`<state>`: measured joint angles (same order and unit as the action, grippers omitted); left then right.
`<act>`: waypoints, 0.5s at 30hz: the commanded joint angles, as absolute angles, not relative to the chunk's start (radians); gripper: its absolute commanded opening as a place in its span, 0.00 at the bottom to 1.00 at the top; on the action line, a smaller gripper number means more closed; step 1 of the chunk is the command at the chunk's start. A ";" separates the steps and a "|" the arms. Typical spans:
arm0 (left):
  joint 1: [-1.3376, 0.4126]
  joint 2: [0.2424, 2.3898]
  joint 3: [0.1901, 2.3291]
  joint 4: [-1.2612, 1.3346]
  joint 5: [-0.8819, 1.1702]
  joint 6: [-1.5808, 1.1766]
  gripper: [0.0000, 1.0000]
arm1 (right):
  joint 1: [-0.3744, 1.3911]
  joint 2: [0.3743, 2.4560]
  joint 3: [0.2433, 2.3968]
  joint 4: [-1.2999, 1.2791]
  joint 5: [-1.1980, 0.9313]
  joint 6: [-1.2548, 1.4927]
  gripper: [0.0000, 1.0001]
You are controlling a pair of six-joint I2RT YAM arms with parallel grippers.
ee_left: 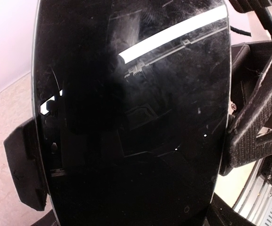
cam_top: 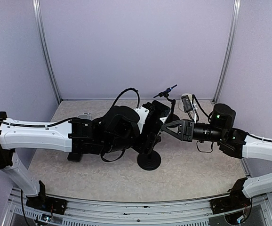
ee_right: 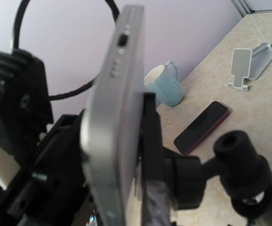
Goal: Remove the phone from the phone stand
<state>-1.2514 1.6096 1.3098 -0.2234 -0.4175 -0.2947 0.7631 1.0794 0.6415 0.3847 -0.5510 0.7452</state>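
Black glass of the phone (ee_left: 131,113) fills the left wrist view, and the left pincer (cam_top: 150,123) grips the phone. A finger (ee_left: 256,127) of the right pincer (cam_top: 165,128) touches the phone's edge; whether that pincer grips it, we cannot tell. We see the phone clamped in the stand (cam_top: 149,160), mid-tabletop (cam_top: 197,169). To the left we find a dark red phone (ee_right: 202,127) lying flat, a pale blue mug (ee_right: 166,84) and a white holder (ee_right: 249,66).
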 commanded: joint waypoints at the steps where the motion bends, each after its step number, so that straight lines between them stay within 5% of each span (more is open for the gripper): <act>1: -1.162 1.549 1.304 -0.225 -0.522 -0.420 0.34 | 0.770 1.032 0.615 0.309 -0.569 0.687 0.00; 15: -1.103 1.475 1.203 -0.076 -0.271 -0.361 0.31 | 0.769 1.038 0.622 0.291 -0.546 0.664 0.00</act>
<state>-1.1900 1.5570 1.2388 -0.1493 -0.2314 -0.3099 0.7712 1.0710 0.6415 0.3714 -0.5156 0.7036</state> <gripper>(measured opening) 0.734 0.240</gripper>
